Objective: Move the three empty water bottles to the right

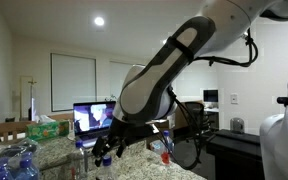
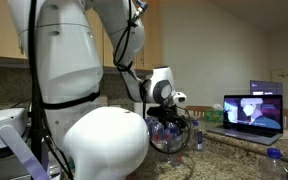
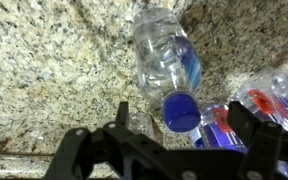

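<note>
Claw (image 3: 179, 113) above an upright water bottle (image 3: 167, 55).
Jaws spread, gripping nothing; apparently an early stage, this bottle not yet carried right along the desk (image 3: 44, 60).

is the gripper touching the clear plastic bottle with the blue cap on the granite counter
Apart. Wrist view: the gripper is open, and the clear plastic bottle's blue cap lies between its fingers with gaps either side.

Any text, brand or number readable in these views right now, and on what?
No text can be read in any view.
Label on the water bottle: bluish, print too blurred to read.
Laptop screen: shows a picture, no legible words.
Green box: too small to read.
</note>
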Motion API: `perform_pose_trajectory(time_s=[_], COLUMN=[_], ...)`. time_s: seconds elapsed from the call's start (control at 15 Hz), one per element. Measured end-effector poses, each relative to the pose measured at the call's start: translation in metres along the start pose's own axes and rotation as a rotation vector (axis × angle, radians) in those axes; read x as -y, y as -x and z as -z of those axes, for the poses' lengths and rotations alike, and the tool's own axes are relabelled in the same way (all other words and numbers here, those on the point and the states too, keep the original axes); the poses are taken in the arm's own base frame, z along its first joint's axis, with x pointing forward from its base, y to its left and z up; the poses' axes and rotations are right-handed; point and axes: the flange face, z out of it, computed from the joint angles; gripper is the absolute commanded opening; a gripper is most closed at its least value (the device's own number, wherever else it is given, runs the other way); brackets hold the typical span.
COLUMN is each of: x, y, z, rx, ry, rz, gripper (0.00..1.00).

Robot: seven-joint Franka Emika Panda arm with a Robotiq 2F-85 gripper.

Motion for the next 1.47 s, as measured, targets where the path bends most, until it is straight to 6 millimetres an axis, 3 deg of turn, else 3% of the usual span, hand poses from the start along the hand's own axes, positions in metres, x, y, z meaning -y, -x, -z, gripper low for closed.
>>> perform_pose_trajectory(time_s=[0.33, 0.4, 0.53, 1.07, 1.13, 1.47], x=[-0.008, -0.008, -0.007, -0.003, -0.003, -0.012], y=[-0.017, -0.021, -0.031, -0.054, -0.056, -0.065], z=[0.010, 0.011, 0.012, -0.011, -0.014, -0.016], rx=[0.068, 0.091, 0.140, 0.306, 0.319, 0.341], ry=[-0.007, -0.011, -0.021, -0.042, -0.042, -0.033], rz=[-0.032, -0.035, -0.036, -0.045, -0.046, -0.081], gripper=[0.98, 0.73, 0.68, 0.15, 0.12, 0.15])
